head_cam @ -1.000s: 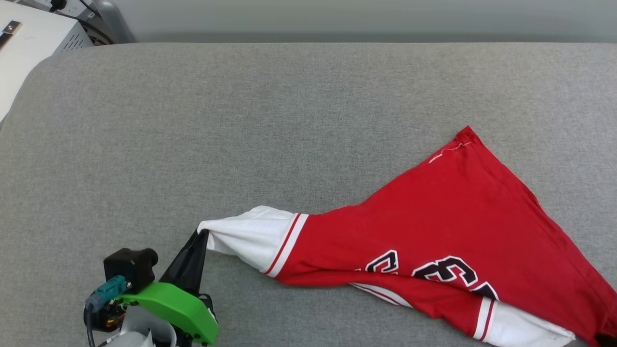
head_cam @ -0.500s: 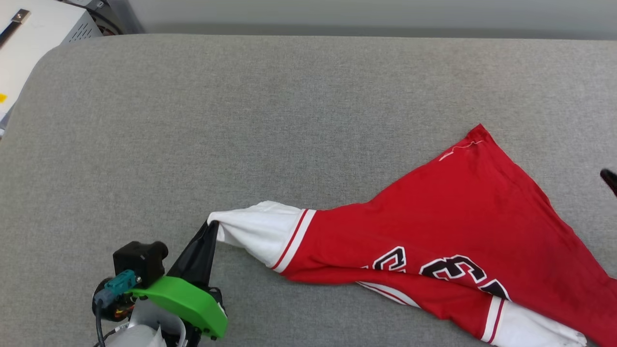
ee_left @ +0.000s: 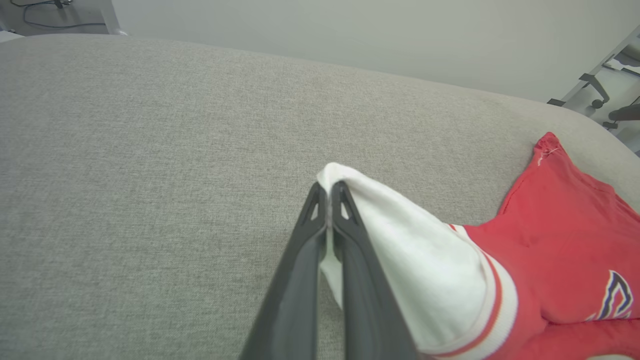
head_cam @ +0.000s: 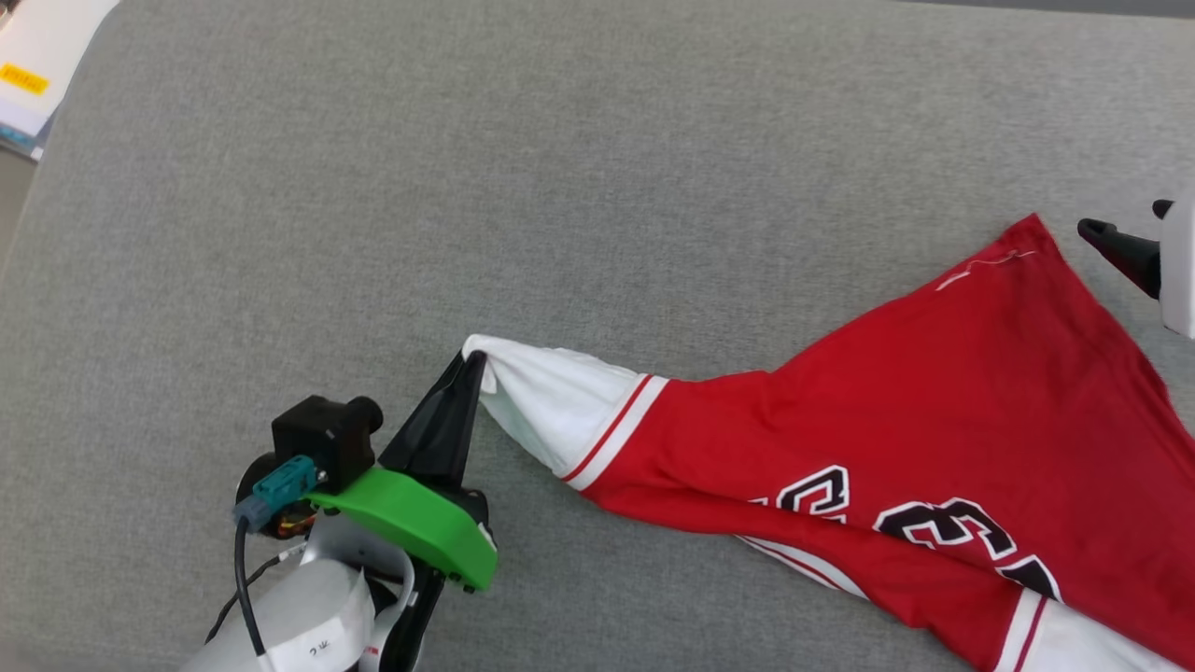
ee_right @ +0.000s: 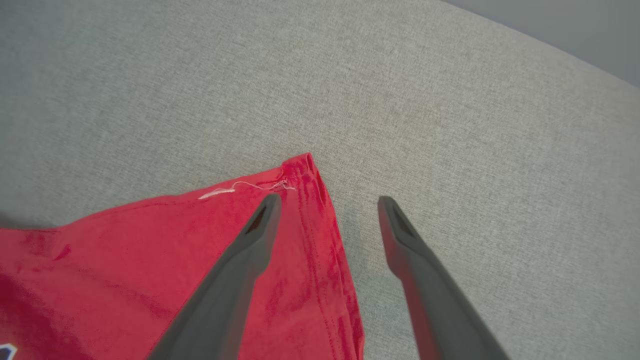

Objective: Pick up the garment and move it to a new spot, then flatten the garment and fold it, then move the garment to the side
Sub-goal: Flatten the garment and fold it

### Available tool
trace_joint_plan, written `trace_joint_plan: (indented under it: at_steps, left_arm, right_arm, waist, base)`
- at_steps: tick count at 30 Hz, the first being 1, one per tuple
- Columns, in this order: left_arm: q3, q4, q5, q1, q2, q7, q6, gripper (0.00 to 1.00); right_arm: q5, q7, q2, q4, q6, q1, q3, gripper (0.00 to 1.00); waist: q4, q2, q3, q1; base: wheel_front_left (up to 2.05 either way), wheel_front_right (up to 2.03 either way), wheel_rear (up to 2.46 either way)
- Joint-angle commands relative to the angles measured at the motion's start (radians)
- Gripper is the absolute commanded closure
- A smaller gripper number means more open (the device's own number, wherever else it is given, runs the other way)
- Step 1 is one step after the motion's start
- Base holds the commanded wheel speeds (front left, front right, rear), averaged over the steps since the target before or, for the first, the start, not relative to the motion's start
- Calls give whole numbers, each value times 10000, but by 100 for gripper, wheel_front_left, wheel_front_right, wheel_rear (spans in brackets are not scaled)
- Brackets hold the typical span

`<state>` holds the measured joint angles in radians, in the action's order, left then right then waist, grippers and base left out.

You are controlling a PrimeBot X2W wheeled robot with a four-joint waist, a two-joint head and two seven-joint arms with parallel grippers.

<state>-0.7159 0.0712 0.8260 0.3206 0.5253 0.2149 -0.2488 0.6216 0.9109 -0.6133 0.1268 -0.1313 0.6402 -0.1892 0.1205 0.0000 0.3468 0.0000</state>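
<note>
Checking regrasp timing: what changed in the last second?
Right gripper opened and moved to the head view's right edge, jaws over the hem corner of the red jersey T-shirt with white sleeves. Left gripper stays shut on one sleeve; shirt lies unmoved; the frame shift is camera motion.

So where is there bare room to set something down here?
The far stretch of the grey cushion, beyond the red shirt, is bare, as is the patch left of the left hand pinching the white sleeve. Crowded: the near right, where the shirt spreads and the open right hand is at its corner.
</note>
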Motion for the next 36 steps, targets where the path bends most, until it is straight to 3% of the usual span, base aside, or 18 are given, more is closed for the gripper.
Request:
trace_joint_plan:
  at_steps: [1,8,16,17,18,29,36]
  left_arm:
    - [-25,-75,-207,269,-119,53,98,100]
    - [-143,-481,-301,722,-480,151,439,100]
    - [-95,-1003,-301,911,-771,288,722,100]
    - [-68,-1063,-302,913,-774,303,748,100]
    - [-44,-1107,-298,913,-781,315,768,100]
    - [282,-1368,-316,942,-448,371,859,100]
    - [742,-765,-352,1515,-28,179,628,100]
  right_arm:
    - [-174,184,40,421,6,384,-262,0]
    - [-383,35,194,2204,6,1278,-1060,0]
    - [214,-315,-92,3241,6,608,-2234,0]
    - [391,-421,-99,3268,6,586,-2306,26]
    - [505,-573,-117,3272,6,603,-2321,100]
    - [1295,-3446,-381,2367,6,1085,-1925,100]
    - [1493,-4439,-457,1305,6,757,-1609,100]
  waist:
    - [396,0,444,0]
    - [764,0,926,0]
    - [835,0,1056,0]
    - [788,0,1046,0]
    - [756,0,1036,0]
    - [173,0,-56,0]
    - [-300,0,-801,0]
  base:
    - [0,0,0]
    - [0,0,0]
    - [0,0,0]
    - [0,0,0]
    - [0,0,0]
    - [0,0,0]
    - [0,0,0]
